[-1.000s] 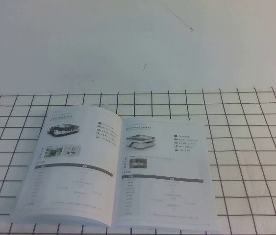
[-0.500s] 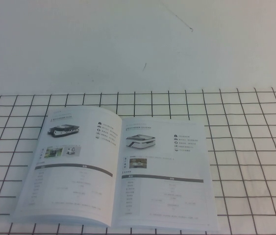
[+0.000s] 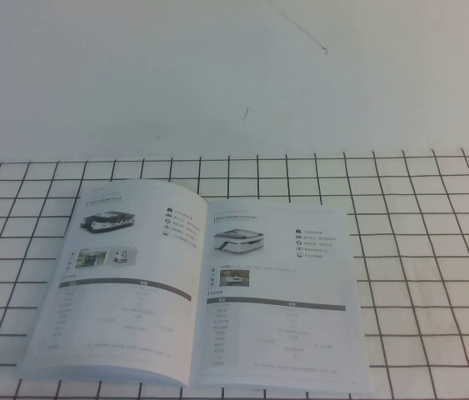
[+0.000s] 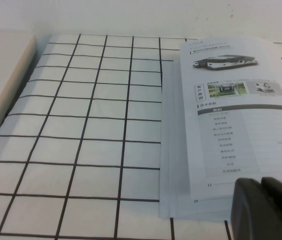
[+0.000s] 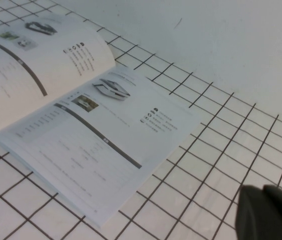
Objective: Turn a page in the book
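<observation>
The book (image 3: 192, 333) lies open and flat on the black-gridded white table (image 3: 434, 250). Its left leaf (image 3: 117, 292) shows a vehicle above two small colour photos. The page (image 3: 280, 292) is the right leaf, with a flat vehicle, icons and a dark-headed table; it lies flat, and also shows in the right wrist view (image 5: 105, 145). My left gripper (image 4: 260, 182) is shut and empty, over the near edge of the left leaf (image 4: 231, 125). My right gripper (image 5: 263, 192) is shut and empty, above the grid off the page's outer side. Neither gripper shows in the high view.
A plain white wall (image 3: 234, 75) rises behind the table's far edge. A pale raised border (image 4: 0, 85) runs along the table's left side. Bare grid lies to the right of the book (image 3: 434, 317) and to its left (image 4: 80, 150).
</observation>
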Controlling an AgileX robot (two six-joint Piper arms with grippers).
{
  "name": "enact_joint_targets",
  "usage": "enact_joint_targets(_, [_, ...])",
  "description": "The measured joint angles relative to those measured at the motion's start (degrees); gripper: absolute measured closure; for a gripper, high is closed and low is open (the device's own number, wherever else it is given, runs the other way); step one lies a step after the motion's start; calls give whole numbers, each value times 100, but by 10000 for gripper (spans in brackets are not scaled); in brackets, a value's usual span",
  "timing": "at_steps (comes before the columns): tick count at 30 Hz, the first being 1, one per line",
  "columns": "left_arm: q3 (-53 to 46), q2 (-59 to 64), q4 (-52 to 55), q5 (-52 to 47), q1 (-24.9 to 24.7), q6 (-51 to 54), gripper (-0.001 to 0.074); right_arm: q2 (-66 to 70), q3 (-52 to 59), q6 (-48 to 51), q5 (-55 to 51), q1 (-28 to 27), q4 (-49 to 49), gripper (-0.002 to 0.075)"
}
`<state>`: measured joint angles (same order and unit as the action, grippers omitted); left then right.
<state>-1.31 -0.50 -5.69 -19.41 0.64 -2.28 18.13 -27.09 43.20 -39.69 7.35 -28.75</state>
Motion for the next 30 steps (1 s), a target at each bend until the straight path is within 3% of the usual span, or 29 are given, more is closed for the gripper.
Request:
enact_joint_targets(6, [0,0,-2,0,0,0,738,-251,373,0,279,0,273,728])
enact_joint_targets(12, [0,0,-2,0,0,-9,738,-1122,1517,-579,1837,-102,959,728])
enact_joint_targets(17, [0,-10,-12,0,0,-9,738,-1848,2676,-1313,2876,-549,1502,728])
enact_joint_targets(24, [7,-10,-12,0,0,-9,738,-1886,2869,-1760,1873,-805,2111,728])
enact_joint_targets(30, [7,-22,-12,0,0,-9,738,-1886,2869,-1944,1793,-805,2217,728])
